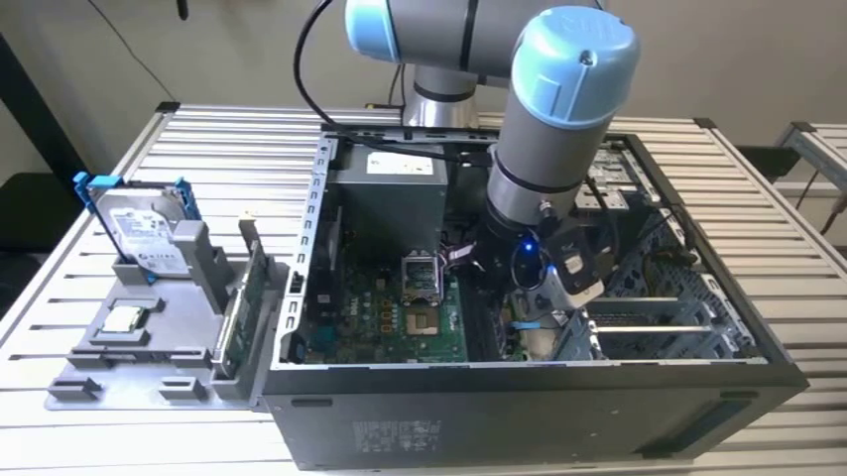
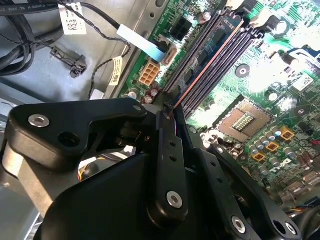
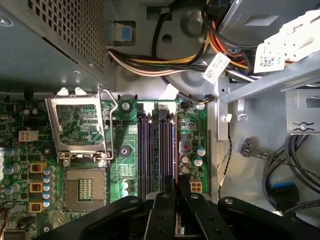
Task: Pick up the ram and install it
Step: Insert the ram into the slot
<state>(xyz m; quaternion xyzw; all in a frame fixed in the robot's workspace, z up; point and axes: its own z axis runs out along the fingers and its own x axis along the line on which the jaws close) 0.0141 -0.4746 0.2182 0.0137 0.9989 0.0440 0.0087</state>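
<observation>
Down inside the open computer case (image 1: 781, 372), the gripper (image 1: 537, 297) hangs low over the memory slots (image 3: 150, 150) of the green board (image 3: 195, 125). In both wrist views its two black fingers (image 2: 167, 150) are drawn close, with a thin gap between the tips. In the second wrist view they seem pinched on the near end of the ram (image 2: 210, 62), a dark stick with a coppery top edge running away from the tips. It stands on edge along one of the slots, so my reading is that the gripper (image 2: 170, 107) is clamped on it; whether it is fully seated I cannot tell.

Holding it by one end on edge makes sense — the stick must go straight down into a narrow slot, and that leaves most of its length free.

Room is tight. The neighbouring slots lie just beside it on one flank, with the open processor socket (image 3: 82, 187) and its raised metal frame (image 3: 80, 125) beyond them. On the other flank, small capacitors (image 3: 200, 150) and the board's edge stand near a steel wall of the case. Bundled cables (image 3: 165, 62) cross beyond the far end of the slots — clear of the fingers. Outside the case, the hard drive (image 1: 139, 233) and a green card (image 1: 232, 317) sit in a grey holder (image 1: 146, 367) on the slatted table (image 1: 741, 198), well apart from the gripper.
</observation>
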